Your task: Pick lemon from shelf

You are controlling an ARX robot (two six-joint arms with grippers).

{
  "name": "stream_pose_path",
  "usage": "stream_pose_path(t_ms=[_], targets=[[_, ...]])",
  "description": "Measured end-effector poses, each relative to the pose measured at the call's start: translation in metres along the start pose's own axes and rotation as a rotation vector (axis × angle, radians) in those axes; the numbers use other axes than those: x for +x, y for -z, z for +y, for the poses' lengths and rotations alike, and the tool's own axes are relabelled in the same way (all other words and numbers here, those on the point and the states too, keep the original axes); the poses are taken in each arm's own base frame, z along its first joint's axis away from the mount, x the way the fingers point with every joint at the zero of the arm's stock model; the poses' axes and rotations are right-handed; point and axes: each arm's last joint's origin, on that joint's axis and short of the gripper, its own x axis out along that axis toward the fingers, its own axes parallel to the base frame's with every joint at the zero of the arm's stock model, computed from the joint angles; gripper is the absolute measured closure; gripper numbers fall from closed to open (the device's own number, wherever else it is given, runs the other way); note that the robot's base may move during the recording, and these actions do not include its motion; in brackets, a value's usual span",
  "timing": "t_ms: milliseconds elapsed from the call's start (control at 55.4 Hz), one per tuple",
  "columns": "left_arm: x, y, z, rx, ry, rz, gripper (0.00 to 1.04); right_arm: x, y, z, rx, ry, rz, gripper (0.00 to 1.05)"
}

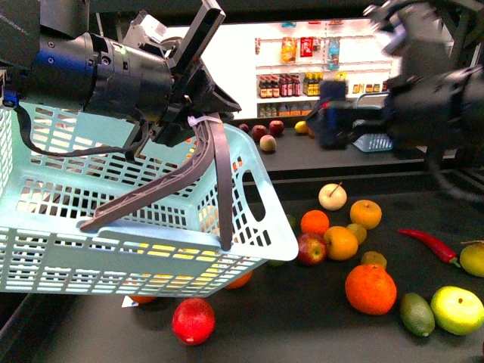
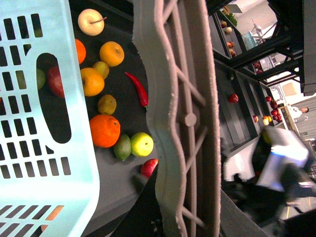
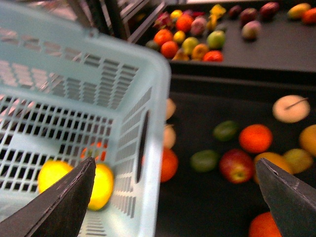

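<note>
- Your left claw [image 1: 197, 113] is clamped on the grey handle [image 1: 219, 189] of the one basket [image 1: 265, 238].
- Your right claw [image 3: 175, 165] is spread wide.
- The lemon [image 3: 101, 185] and a second yellow fruit [image 3: 52, 175] show through the mesh; inside or behind, you cannot tell.
- Fruit lies on the shelf [image 1: 295, 325] just past the basket's corner.
</note>
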Motion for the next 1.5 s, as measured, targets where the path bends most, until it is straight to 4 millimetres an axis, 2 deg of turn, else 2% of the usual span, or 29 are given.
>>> stream_pose_path(t_ms=[90,126,235,343,415,560,632,704,921,1499], targets=[[0.0,0.0,0.0,-0.002,0.0,0.0,0.94,-0.036,-0.012,-0.012,-0.01,0.07,-0.052,0.07],[0.0,0.0,0.0,-0.002,0.0,0.0,0.94,-0.058,-0.012,-0.014,-0.009,0.083,-0.069,0.07],[0.0,0.0,0.0,-0.001,0.001,0.001,0.94,-0.1,-0.006,-0.009,-0.031,0.099,-0.102,0.07],[0.0,0.0,0.0,-0.003,0.001,0.001,0.94,-0.153,0.007,-0.002,-0.007,0.129,-0.113,0.07],[0.0,0.0,0.0,-0.003,0.0,0.0,0.94,-0.185,0.015,0.0,-0.026,0.269,-0.164,0.18],[0.0,0.0,0.0,-0.004,0.0,0.001,0.95,-0.227,0.047,0.003,-0.035,0.345,-0.157,0.42],[0.0,0.0,0.0,-0.004,0.001,0.001,0.95,-0.237,0.059,0.006,-0.048,0.34,-0.176,0.54],[0.0,0.0,0.0,-0.004,0.001,0.001,0.95,-0.243,0.061,0.008,-0.057,0.339,-0.208,0.67],[0.0,0.0,0.0,-0.006,0.0,0.0,0.95,-0.247,0.08,0.009,-0.057,0.341,-0.193,1.03],[0.0,0.0,0.0,-0.006,0.001,0.001,0.95,-0.257,0.103,0.012,-0.059,0.341,-0.198,1.02]])
